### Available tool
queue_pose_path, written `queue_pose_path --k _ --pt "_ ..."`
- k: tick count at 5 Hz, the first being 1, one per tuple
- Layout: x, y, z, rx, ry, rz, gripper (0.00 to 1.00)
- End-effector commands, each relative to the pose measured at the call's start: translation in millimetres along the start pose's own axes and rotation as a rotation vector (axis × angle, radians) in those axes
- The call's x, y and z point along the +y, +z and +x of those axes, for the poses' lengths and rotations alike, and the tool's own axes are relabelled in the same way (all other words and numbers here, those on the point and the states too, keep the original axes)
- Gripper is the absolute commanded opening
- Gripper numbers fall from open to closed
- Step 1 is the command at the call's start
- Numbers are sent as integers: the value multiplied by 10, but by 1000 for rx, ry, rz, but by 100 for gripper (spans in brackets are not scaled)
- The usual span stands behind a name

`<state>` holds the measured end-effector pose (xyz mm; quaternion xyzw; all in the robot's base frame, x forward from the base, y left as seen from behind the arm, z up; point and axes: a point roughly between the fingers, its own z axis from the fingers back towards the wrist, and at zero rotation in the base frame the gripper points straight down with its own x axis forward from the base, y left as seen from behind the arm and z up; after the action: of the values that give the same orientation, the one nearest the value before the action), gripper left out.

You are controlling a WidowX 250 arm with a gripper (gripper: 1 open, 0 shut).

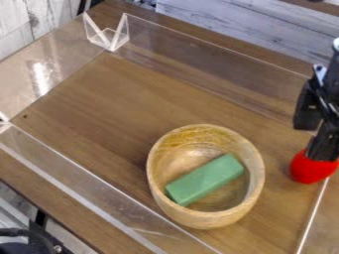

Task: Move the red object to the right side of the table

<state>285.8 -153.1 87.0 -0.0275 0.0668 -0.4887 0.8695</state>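
The red object (311, 169), a small round red toy fruit, rests on the table (146, 99) near its right edge, just right of the wooden bowl. My gripper (318, 144) hangs right above it at the frame's right side, pointing down, open, with nothing between its dark fingers (327, 139). Its lower tip overlaps the top of the fruit in this view, so the green stem is hidden. Part of the gripper is cut off by the frame edge.
A round light wooden bowl (166, 149) stands at the front right and holds a green rectangular block (205, 180). Low clear acrylic walls (79, 174) border the tabletop. A small clear acrylic stand (106, 30) sits at the back left corner.
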Motion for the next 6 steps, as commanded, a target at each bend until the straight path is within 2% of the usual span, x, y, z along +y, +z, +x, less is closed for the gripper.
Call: queue_pose_path --k 1,3,5,6 --pt "-58 214 -45 -63 -49 42 100" --pt "-57 494 -192 -104 -72 59 100" --pt "85 720 -303 -133 -32 81 100" --pt "94 655 -427 -139 -53 85 0"
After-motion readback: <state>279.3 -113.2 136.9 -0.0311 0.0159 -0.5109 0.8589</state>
